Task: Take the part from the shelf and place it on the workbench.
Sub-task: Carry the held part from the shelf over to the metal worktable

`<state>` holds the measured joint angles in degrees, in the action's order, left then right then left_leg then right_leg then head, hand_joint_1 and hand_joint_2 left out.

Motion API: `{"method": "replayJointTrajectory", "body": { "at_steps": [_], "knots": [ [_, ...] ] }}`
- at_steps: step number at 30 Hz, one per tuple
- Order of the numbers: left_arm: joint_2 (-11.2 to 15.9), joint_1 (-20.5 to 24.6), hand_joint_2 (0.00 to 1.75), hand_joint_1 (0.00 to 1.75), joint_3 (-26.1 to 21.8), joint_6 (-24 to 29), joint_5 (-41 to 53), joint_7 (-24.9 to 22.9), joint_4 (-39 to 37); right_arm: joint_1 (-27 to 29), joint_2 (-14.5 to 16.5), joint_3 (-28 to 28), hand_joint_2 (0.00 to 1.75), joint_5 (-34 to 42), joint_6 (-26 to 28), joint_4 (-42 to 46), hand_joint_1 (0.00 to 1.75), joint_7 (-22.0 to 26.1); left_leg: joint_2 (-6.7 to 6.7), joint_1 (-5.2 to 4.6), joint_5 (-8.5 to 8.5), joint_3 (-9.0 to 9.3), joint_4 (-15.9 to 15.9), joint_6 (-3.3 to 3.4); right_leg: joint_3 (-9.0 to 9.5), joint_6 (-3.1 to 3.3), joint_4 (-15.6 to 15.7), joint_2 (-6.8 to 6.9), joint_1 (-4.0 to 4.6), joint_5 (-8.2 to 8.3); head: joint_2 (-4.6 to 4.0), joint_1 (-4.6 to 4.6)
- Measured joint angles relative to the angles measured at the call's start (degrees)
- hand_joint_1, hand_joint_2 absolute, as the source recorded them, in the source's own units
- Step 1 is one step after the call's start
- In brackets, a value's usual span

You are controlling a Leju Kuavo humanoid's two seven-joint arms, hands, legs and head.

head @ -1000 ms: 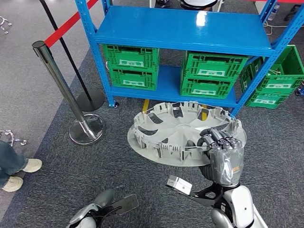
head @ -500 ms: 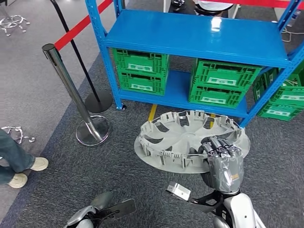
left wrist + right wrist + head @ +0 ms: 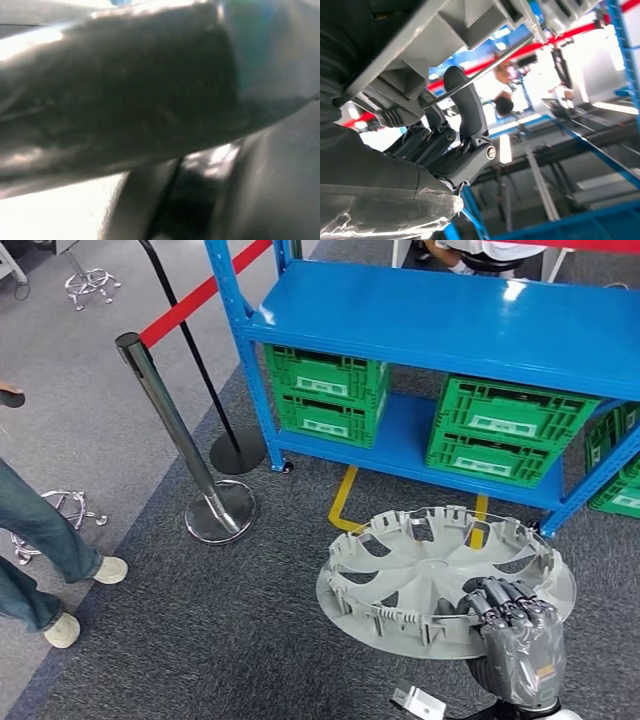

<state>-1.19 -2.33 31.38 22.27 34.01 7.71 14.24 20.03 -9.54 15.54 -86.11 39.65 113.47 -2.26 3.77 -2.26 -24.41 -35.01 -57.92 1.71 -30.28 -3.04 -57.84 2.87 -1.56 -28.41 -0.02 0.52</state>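
shelf (image 3: 453, 315) blue | crates (image 3: 328, 395) green | wheel cover (image 3: 423, 575) light grey | barrier belt (image 3: 200, 295) red

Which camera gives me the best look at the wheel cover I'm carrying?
Head view: the whole wheel cover shows, inner side up, with the right hand gripping its near rim. The right wrist view catches just a close slice of its rim and wire ring over the fingers. The left wrist view is a dark blur.
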Motion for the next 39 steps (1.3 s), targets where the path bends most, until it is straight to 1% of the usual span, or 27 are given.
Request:
{"method": "replayJointTrajectory", "body": {
  "at_steps": [1, 2, 3, 4, 5, 6, 8, 10, 11, 12, 13, 15, 17, 18, 19, 20, 22, 24, 26, 27, 28, 29, 31, 33, 35, 37, 39],
  "knots": [
    [0.04, -0.08, 0.0, 0.0, 0.03, -0.08, 0.17, -0.05, -0.93, 0.04, 0.08, -0.22, 1.75, 0.07, -0.01, 0.26, 1.75, 0.18, 0.65, -1.23, 1.11, 1.22, 2.51, 1.7, 0.79, -0.02, 0.64, 0.67, 0.37, -0.03, 0.0, -0.03],
    [0.06, -0.14, 0.0, 0.0, 0.04, -0.08, 0.36, -0.09, -1.63, 0.04, 0.15, -0.46, 1.75, 0.17, -0.01, 0.62, 1.75, 0.37, 0.98, -1.99, 1.54, 1.92, 3.8, 2.71, 1.4, -0.04, 1.11, 1.35, 0.63, -0.12, 0.0, -0.11],
    [0.04, -0.16, 0.0, 0.0, 0.06, -0.03, 0.52, -0.08, -2.16, -0.02, 0.24, -0.74, 1.75, 0.32, -0.01, 1.14, 1.75, 0.61, 0.54, -2.01, 1.61, 2.11, 4.02, 2.88, 1.82, -0.13, 1.42, 2.16, 1.02, -0.28, 0.0, -0.14],
    [-0.14, -0.07, 0.0, 0.0, 0.06, 0.0, 0.65, -0.02, -2.44, -0.12, 0.32, -1.02, 1.75, 0.52, -0.01, 1.82, 1.75, 0.89, -0.27, -1.77, 1.74, 2.31, 4.42, 2.64, 2.2, -0.21, 1.68, 2.94, 1.09, -0.58, 0.0, -0.08],
    [-0.38, 0.01, 0.0, 0.0, 0.05, 0.02, 0.75, 0.07, -2.65, -0.25, 0.4, -1.32, 1.75, 0.78, -0.01, 2.59, 1.75, 1.24, -1.07, -1.49, 1.87, 2.6, 4.99, 2.27, 2.34, -0.22, 1.52, 2.86, 1.21, -1.11, 0.0, -0.1],
    [-0.58, 0.14, 0.0, 0.0, 0.05, 0.06, 0.8, 0.16, -2.84, -0.38, 0.47, -1.61, 1.75, 1.06, 0.01, 3.21, 1.75, 1.6, -1.85, -1.14, 2.08, 2.94, 5.61, 1.92, 2.14, -0.18, 0.56, 1.98, 1.32, -2.04, 0.0, -0.14],
    [-1.27, 0.49, 0.0, 0.0, 0.07, 0.17, 0.86, -0.14, -3.09, -0.56, 0.6, -2.09, 1.75, 1.65, 0.03, 3.86, 1.75, 2.24, -3.39, -0.51, 2.36, 3.4, 6.37, 1.34, -0.12, 0.01, -5.07, -1.23, 1.45, -5.18, 0.0, -0.45],
    [-2.04, 0.85, 0.0, 0.0, 0.1, 0.32, 1.08, -1.21, -3.31, -0.69, 0.71, -2.54, 1.75, 2.14, 0.03, 3.99, 1.75, 2.71, -5.05, -0.26, 2.33, 3.41, 6.23, 1.3, -3.84, -0.21, -12.72, -2.92, 1.47, -7.93, 0.0, -0.67],
    [-2.46, 0.97, 0.0, 0.0, 0.15, 0.34, 1.27, -1.82, -3.4, -0.73, 0.74, -2.78, 1.75, 2.39, 0.03, 3.99, 1.75, 2.97, -5.94, -0.13, 2.25, 3.42, 6.04, 1.2, -5.06, -0.53, -14.69, -3.12, 1.41, -7.93, 0.0, -0.68],
    [-2.8, 1.05, 0.0, 0.0, 0.23, 0.3, 1.45, -2.29, -3.48, -0.75, 0.77, -3.01, 1.75, 2.61, 0.02, 3.99, 1.75, 3.25, -6.84, 0.04, 2.12, 3.43, 5.74, 1.02, -5.32, -0.98, -14.36, -3.18, 1.28, -6.67, 0.0, -0.69],
    [-3.16, 1.13, 0.0, 0.0, 0.32, 0.21, 1.62, -2.66, -3.53, -0.76, 0.83, -3.22, 1.75, 2.86, 0.02, 3.99, 1.75, 3.56, -7.75, 0.27, 1.92, 3.41, 5.3, 0.74, -4.55, -1.54, -11.8, -3.35, 1.01, -4.35, 0.0, -0.69],
    [-3.51, 1.27, 0.0, 0.0, 0.43, 0.11, 1.78, -3.02, -3.62, -0.8, 1.01, -3.58, 1.75, 3.25, 0.02, 3.95, 1.75, 4.13, -9.45, 0.65, 1.3, 3.07, 3.88, -0.07, -1.86, -2.8, -4.92, -5.5, 0.09, -0.54, 0.0, -0.82],
    [-3.58, 1.42, 0.0, 0.0, 0.46, 0.09, 1.84, -3.14, -3.75, -0.9, 1.28, -3.89, 1.75, 3.46, 0.03, 3.96, 1.75, 4.5, -10.77, 0.74, 0.97, 1.96, 2.21, -0.67, -0.16, -2.6, -1.47, -7.75, -0.42, -0.21, 0.0, -0.86],
    [-3.56, 1.42, 0.0, 0.0, 0.46, 0.09, 1.84, -3.17, -3.83, -0.94, 1.4, -4.02, 1.75, 3.5, 0.03, 3.97, 1.75, 4.61, -11.34, 0.72, 1.01, 1.35, 1.69, -0.82, -0.07, -2.06, -1.35, -7.95, -0.34, -0.63, 0.0, -0.79],
    [-3.62, 1.39, 0.0, 0.0, 0.47, 0.09, 1.84, -3.19, -3.89, -0.98, 1.52, -4.14, 1.75, 3.51, 0.03, 3.99, 1.75, 4.66, -11.85, 0.75, 1.06, 0.83, 1.42, -0.93, -0.05, -1.49, -1.49, -7.38, -0.3, -0.83, 0.0, -0.66],
    [-3.67, 1.35, 0.0, 0.0, 0.48, 0.1, 1.85, -3.2, -3.95, -0.99, 1.6, -4.25, 1.75, 3.51, 0.02, 3.98, 1.75, 4.68, -11.55, 0.67, 0.92, 0.49, 1.17, -1.15, -0.18, -1.21, -1.7, -6.68, -0.29, -0.86, 0.0, -0.55],
    [-3.83, 1.49, 0.0, 0.0, 0.5, 0.11, 1.92, -3.24, -4.03, -0.93, 1.8, -4.43, 1.75, 3.51, 0.01, 4.03, 1.75, 4.73, -8.61, 0.58, -0.7, -1.13, -1.84, -1.85, -0.02, -0.63, -1.8, -5.17, -0.32, -0.97, 0.0, -0.03],
    [-4.03, 1.68, 0.0, 0.0, 0.53, 0.12, 2.05, -3.54, -4.03, -0.87, 1.99, -4.59, 1.75, 3.51, 0.02, 4.12, 1.75, 4.97, -5.09, 0.76, -3.78, -4.84, -9.09, -2.44, 0.25, -0.07, -1.75, -3.57, -0.05, -1.18, 0.0, 0.55],
    [-4.15, 1.75, 0.0, 0.0, 0.56, 0.15, 2.23, -4.03, -4.03, -0.86, 2.17, -4.7, 1.75, 3.6, 0.02, 4.14, 1.75, 5.29, -4.21, 1.0, -5.41, -8.42, -15.4, -2.4, 0.57, 0.33, -1.74, -1.89, 0.27, -1.5, 0.0, 0.59],
    [-4.2, 1.76, 0.0, 0.0, 0.58, 0.17, 2.36, -4.22, -4.03, -0.85, 2.27, -4.74, 1.75, 3.66, 0.02, 4.14, 1.75, 5.44, -4.15, 0.99, -4.73, -8.91, -15.92, -2.14, 0.8, 0.53, -1.73, -1.07, 0.44, -1.7, 0.0, 0.58],
    [-4.23, 1.76, 0.0, 0.0, 0.6, 0.21, 2.48, -4.34, -4.03, -0.85, 2.38, -4.75, 1.75, 3.73, 0.02, 4.14, 1.75, 5.61, -4.02, 0.88, -3.06, -8.24, -14.21, -1.7, 1.09, 0.69, -1.69, -0.3, 0.62, -1.94, 0.0, 0.58],
    [-4.23, 1.75, 0.0, 0.0, 0.61, 0.26, 2.58, -4.45, -4.03, -0.85, 2.49, -4.78, 1.75, 3.78, 0.02, 4.14, 1.75, 5.78, -3.53, 0.61, -0.89, -6.64, -10.82, -1.1, 1.44, 0.8, -1.61, 0.37, 0.79, -2.16, 0.0, 0.57],
    [-4.18, 1.72, 0.0, 0.0, 0.68, 0.43, 2.76, -4.55, -4.04, -0.76, 2.73, -4.84, 1.75, 3.85, 0.02, 4.15, 1.75, 6.04, -1.23, -0.33, 1.99, -2.99, -3.52, 0.16, 2.05, 0.83, -1.35, 1.51, 1.17, -2.62, 0.0, 0.57],
    [-4.18, 1.64, 0.0, 0.0, 0.83, 0.66, 2.94, -4.56, -4.05, -0.61, 2.92, -4.96, 1.75, 3.86, 0.02, 4.15, 1.75, 6.21, -0.05, -0.94, 2.08, -1.43, -0.22, 0.69, 2.36, 0.67, -1.0, 2.64, 1.52, -2.91, 0.0, 0.56],
    [-4.27, 1.49, 0.0, 0.0, 0.94, 0.9, 3.08, -4.52, -4.06, -0.55, 3.04, -5.05, 1.75, 3.85, 0.02, 4.14, 1.75, 6.4, -1.25, -0.74, 1.89, -1.15, 0.73, 0.66, 2.66, 0.37, -0.63, 3.43, 1.66, -3.26, 0.0, 0.55],
    [-4.32, 1.42, 0.0, 0.0, 0.96, 1.05, 3.17, -4.49, -4.06, -0.42, 3.1, -5.1, 1.75, 3.8, 0.02, 4.17, 1.75, 6.58, -2.6, -0.33, 2.02, -0.6, 1.6, 0.74, 2.09, 0.17, -2.38, 1.17, 1.58, -4.61, 0.0, 0.48],
    [-4.42, 1.59, 0.0, 0.0, 0.99, 1.1, 3.28, -4.43, -4.06, -0.13, 3.16, -5.15, 1.75, 3.75, 0.02, 4.22, 1.75, 6.64, -3.99, -0.1, 2.0, -0.25, 1.92, 0.95, -1.32, 0.06, -9.12, -2.01, 1.5, -7.55, 0.0, 0.28]
  ]
}}
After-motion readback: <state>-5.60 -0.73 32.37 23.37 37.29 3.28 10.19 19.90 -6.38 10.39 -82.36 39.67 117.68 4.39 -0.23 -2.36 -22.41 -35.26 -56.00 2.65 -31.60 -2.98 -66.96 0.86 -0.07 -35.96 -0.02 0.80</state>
